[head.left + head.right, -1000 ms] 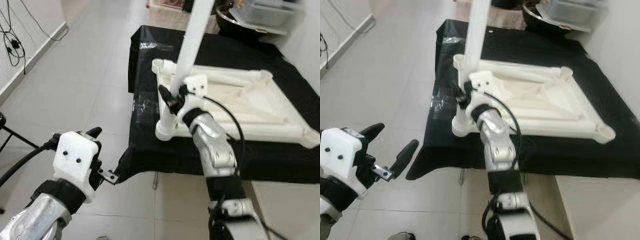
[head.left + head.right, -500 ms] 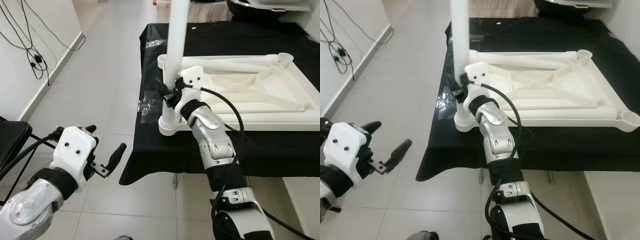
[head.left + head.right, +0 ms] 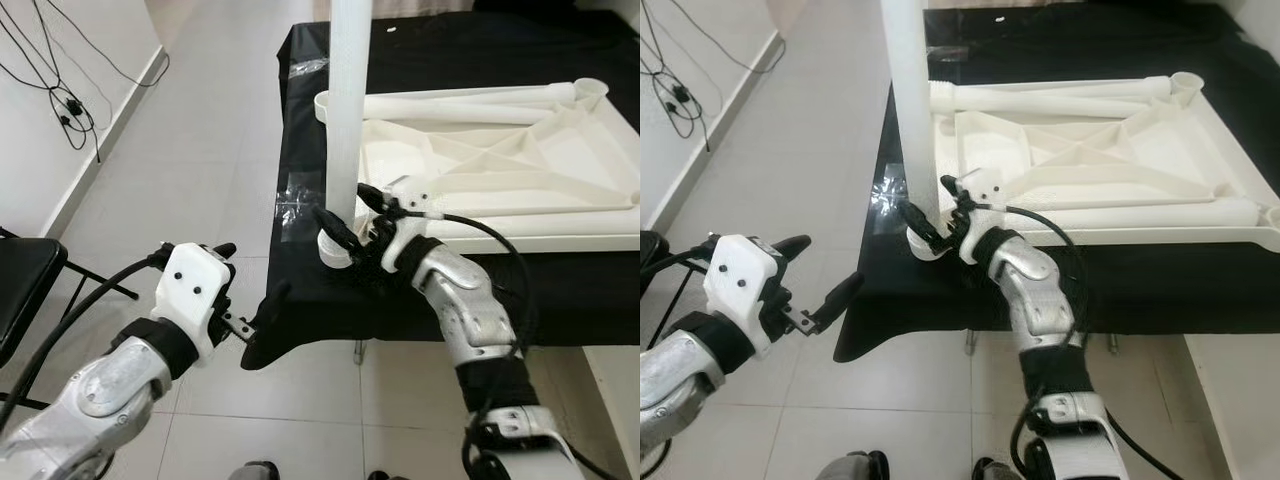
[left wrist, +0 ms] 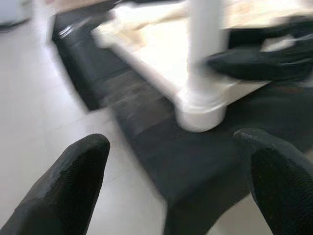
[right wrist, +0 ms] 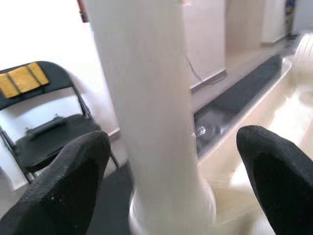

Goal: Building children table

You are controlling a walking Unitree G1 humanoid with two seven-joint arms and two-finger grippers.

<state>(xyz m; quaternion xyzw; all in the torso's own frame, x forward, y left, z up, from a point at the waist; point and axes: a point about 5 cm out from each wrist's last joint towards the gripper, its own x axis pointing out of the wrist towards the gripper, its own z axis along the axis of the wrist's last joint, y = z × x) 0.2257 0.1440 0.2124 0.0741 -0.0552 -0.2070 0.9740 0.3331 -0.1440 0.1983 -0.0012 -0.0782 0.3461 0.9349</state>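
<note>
Table leg (image 3: 345, 110) upright, right gripper (image 3: 352, 216) fingers spread around it — folding chair (image 5: 46, 129) behind, left gripper (image 3: 820, 282) spread.

There was one upturned white tabletop (image 3: 500, 170) on one black-covered platform (image 3: 450, 60), with one white leg (image 3: 345, 110) standing upright in a corner socket — plus two grippers, left (image 3: 255, 325) and right (image 3: 350, 215), and one folding chair (image 3: 25, 280).

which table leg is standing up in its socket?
The white leg at the near-left corner, by the right gripper, stands upright. The other legs lie flat along the upturned tabletop's far and near edges.
</note>
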